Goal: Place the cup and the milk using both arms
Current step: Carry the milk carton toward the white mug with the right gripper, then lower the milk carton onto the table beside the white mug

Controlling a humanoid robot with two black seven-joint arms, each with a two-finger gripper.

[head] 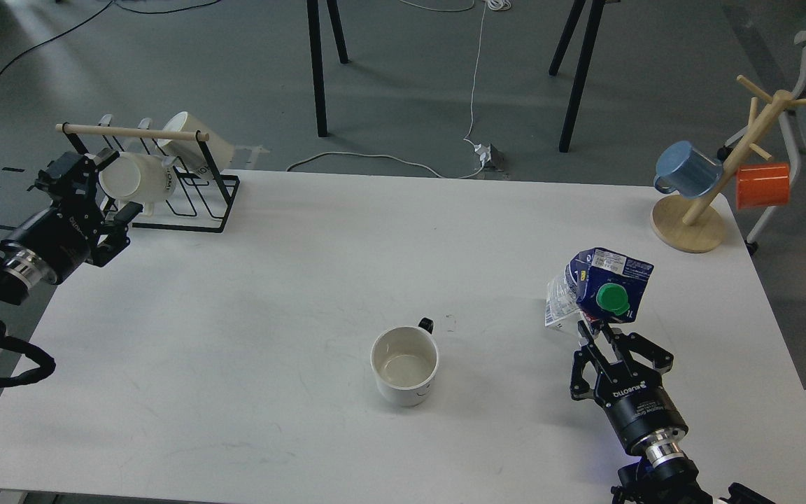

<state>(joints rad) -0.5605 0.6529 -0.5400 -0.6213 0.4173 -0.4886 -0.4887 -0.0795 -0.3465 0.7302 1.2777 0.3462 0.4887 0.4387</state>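
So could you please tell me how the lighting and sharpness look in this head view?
Head view: soft, even light, only faint shadows under the cup and milk; a pale sheen on the floor at top left; the picture is sharp overall, the milk's small print unreadable; the left gripper reads dark.

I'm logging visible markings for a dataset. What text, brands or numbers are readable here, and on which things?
"ROBOTIQ": on the right gripper, body near the milk.
"ROBOTIQ": on the left gripper, seen at an angle, barely legible.
Dark lettering on the white mugs on the rack: partly hidden, unreadable.
Label print on the milk: too small.
The cup: none.
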